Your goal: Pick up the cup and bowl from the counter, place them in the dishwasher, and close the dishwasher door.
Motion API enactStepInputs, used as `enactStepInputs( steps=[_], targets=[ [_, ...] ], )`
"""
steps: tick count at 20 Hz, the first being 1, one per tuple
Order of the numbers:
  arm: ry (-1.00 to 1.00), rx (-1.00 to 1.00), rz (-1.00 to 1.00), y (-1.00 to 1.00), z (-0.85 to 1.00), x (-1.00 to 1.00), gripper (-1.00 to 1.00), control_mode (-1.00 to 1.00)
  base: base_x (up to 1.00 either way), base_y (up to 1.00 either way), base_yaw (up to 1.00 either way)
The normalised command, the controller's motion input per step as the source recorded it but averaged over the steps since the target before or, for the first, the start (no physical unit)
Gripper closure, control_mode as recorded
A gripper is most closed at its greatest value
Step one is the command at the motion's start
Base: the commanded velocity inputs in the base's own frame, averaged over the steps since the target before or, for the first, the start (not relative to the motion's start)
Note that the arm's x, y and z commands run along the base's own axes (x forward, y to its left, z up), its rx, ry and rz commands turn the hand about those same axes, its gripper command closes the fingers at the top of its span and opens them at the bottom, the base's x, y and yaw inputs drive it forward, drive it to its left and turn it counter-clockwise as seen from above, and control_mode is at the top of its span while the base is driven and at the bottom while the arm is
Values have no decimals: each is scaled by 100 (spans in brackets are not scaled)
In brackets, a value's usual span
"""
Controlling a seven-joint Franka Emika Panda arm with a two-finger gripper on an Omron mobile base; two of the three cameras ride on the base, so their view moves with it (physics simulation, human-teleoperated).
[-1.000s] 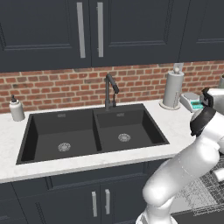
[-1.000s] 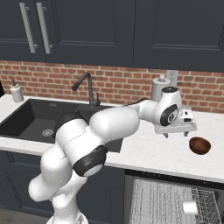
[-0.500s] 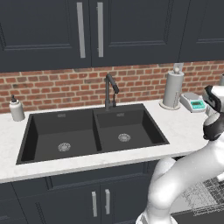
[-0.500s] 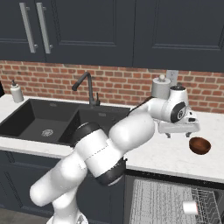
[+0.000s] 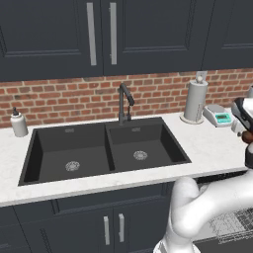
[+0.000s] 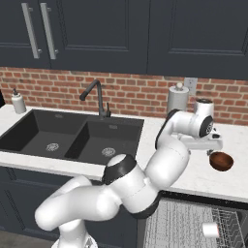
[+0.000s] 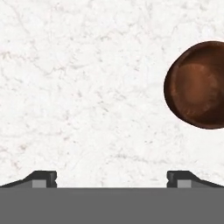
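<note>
Bowl [image 7: 196, 84] upright on the counter [image 7: 87, 87], offset toward one fingertip's side of the gripper [image 7: 112, 177], whose jaws stand fully apart and empty above bare stone.

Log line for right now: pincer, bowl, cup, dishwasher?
pincer: open, empty, above counter | bowl: on counter, off to one side | cup: in dishwasher rack | door: open

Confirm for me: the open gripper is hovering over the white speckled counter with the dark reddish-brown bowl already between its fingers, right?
Not quite. The gripper is open over the white speckled counter, but the dark reddish-brown bowl sits off to one side, outside the fingers, as the hand view shows.
</note>
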Motion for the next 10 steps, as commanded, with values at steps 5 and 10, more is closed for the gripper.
enactStepInputs(
  steps=[5, 10],
  targets=[
    [2, 1, 0, -3, -48, 7, -100, -100, 0, 0, 0],
    [2, 0, 0, -11, -40, 0, -100, -100, 0, 0, 0]
  ],
)
